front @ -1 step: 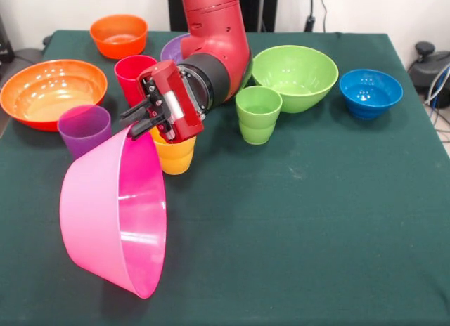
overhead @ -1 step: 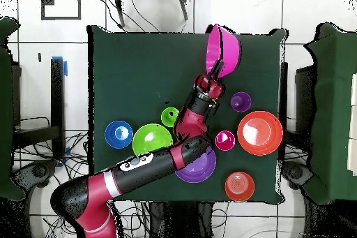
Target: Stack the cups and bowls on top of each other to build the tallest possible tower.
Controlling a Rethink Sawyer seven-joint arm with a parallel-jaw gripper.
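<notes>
The pink bowl (front @ -1 step: 116,213) is held by its upper rim in the closed gripper (front @ -1 step: 137,126), hanging tipped on its side at lower left of the front view, mouth facing right and clear of the table (front @ -1 step: 316,220). It is large, glossy and deep; the yellow cup (front @ -1 step: 174,154) sits just beside the rim.

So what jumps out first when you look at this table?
The big pink bowl, held tipped on its side above the green table near the front edge, its rim pinched by the gripper of the red arm. Behind it stand a yellow cup right under the gripper, a purple cup and a large orange bowl at the left.
</notes>
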